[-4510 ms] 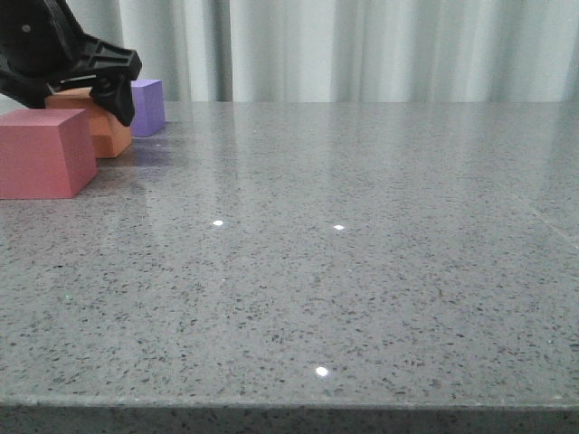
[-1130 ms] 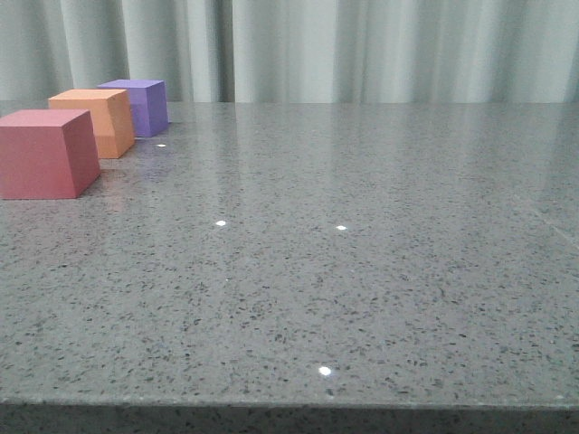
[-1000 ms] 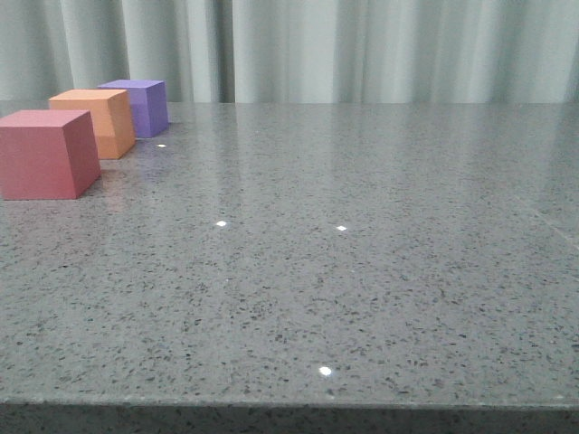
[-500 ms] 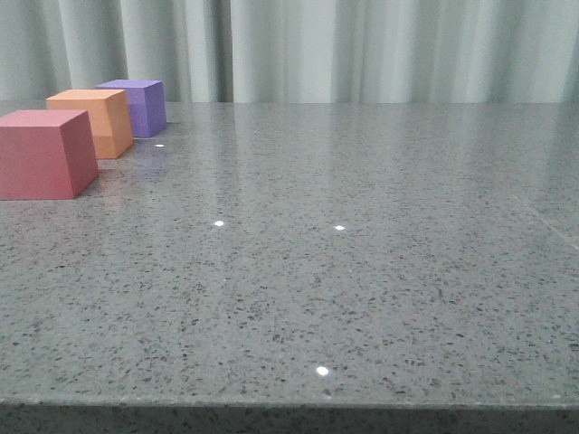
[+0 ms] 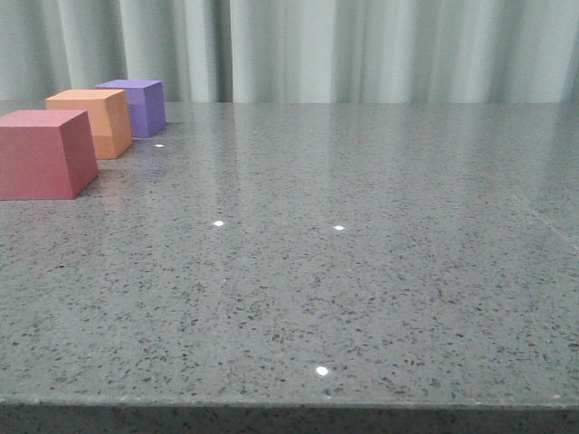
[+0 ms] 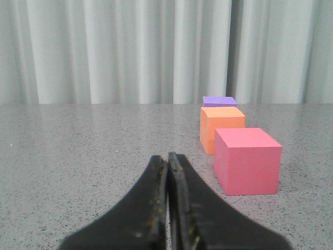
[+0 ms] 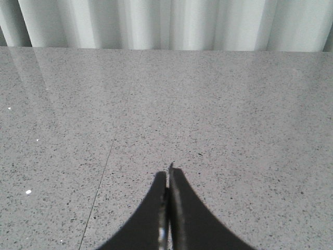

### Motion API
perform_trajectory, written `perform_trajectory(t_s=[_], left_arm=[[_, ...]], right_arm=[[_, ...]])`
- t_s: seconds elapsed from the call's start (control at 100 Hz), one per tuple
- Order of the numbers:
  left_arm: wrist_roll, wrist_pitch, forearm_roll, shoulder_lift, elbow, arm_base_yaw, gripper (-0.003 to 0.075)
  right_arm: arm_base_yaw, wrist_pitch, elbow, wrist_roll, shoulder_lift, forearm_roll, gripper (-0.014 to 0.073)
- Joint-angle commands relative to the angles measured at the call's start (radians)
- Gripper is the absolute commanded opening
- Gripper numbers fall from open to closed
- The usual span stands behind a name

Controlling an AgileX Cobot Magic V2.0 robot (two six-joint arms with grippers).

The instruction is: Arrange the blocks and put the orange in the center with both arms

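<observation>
- The grey speckled stone counter looked unchanged since half a second earlier.
- The matte orange foam cube sat between the red-pink cube and purple cube.
- The left tool and right tool were both pinched together, empty.

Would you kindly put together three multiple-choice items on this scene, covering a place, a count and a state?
1. Which block sits between the other two in the row?
A. the red-pink block
B. the orange block
C. the purple block

2. How many blocks are on the table?
A. two
B. three
C. four

3. What is the state of the left gripper?
A. shut, holding nothing
B. open around a block
C. shut on the orange block

Answers:
1 B: the orange block lies between the red-pink block and the purple block.
2 B: three show on the table.
3 A: the left gripper has its fingers pressed together, clear of all blocks.
</observation>
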Motion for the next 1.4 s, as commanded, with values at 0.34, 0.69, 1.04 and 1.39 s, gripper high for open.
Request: perform_trajectory(t_s=[0.34, 0.69, 1.04, 1.39], left_arm=[[-0.003, -0.082, 0.000, -0.037, 0.045, 0.003, -0.0020], [-0.003, -0.082, 0.000, -0.037, 0.045, 0.003, -0.0020], [-0.003, -0.082, 0.000, -0.037, 0.045, 0.003, -0.0020], [-0.003, -0.082, 0.000, -0.037, 0.045, 0.003, -0.0020]], right_arm=[[-0.006, -0.083, -0.026, -0.007, 0.001, -0.015, -0.0069], [-0.006, -0.121, 0.040, -0.007, -0.239, 0.059, -0.0069], [-0.006, -0.245, 0.301, -0.007, -0.506, 0.133, -0.0069], [-0.006, -0.346, 0.422, -0.008, -0.544, 0.159, -0.0069]])
